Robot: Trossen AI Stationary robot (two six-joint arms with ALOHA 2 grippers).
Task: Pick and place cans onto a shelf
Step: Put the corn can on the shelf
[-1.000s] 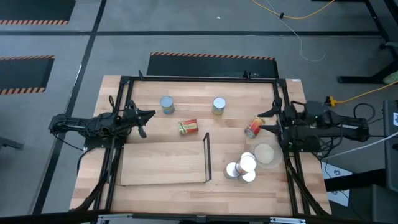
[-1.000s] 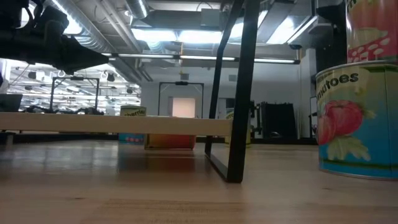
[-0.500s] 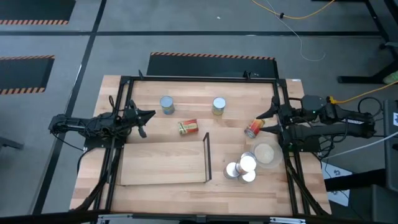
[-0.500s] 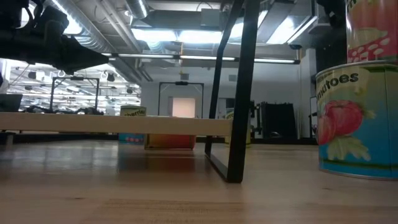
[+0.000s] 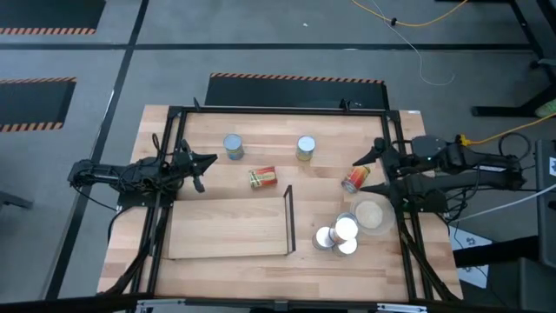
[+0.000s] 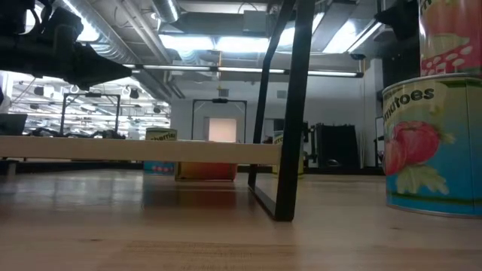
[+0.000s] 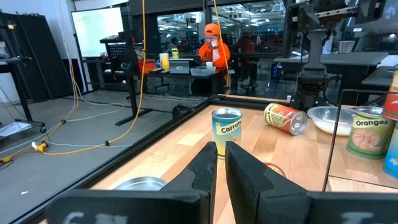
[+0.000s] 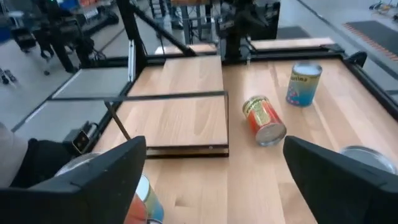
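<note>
A cluster of upright cans stands at about five o'clock on the table, bunched just beside a shallow dish and right of the shelf's black frame, probably parked there as the supply still to be moved. The shelf itself, a pale board at six to seven o'clock, carries no can yet, so the job looks barely started. Toward three o'clock a red tin lies tipped on its side, and the right gripper is high above the table with fingers spread wide, the tin not between them, not touching it as far as I can tell and holding nothing; my guess is it is lining up a grab. A second tipped can lies at the centre. At nine o'clock the left gripper waits, fingers nearly together and empty. Farthest back, two upright cans stand at about twelve
</note>
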